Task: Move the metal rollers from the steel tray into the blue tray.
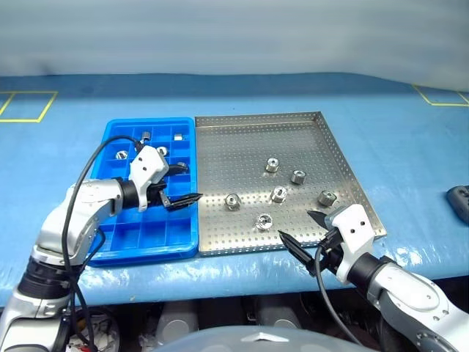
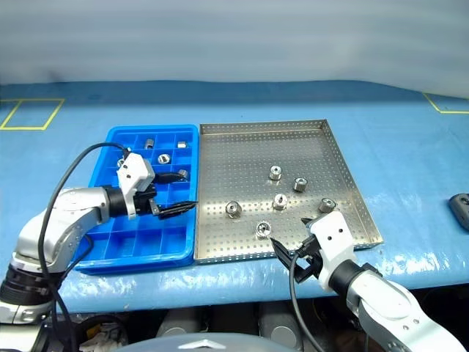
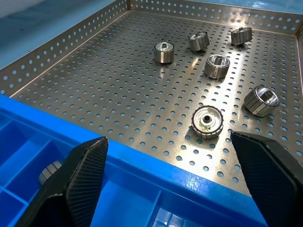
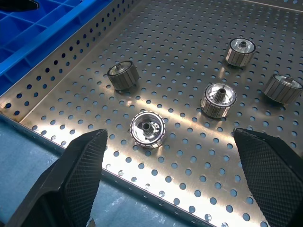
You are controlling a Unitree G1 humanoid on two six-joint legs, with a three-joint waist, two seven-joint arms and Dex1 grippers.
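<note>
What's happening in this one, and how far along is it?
A two-armed robot is sorting small shiny metal rollers from a large perforated steel tray into a bright blue plastic compartment tray. Six rollers lie on the steel tray; a few sit in the blue tray's far compartments. The left hand hovers open over the blue tray's right side, holding nothing. The right hand is open at the steel tray's near edge, close to the nearest roller.

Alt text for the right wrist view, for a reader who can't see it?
Five metal rollers lie scattered on the perforated steel tray, seen between the open right gripper's two black fingers. The blue tray borders the steel tray.
</note>
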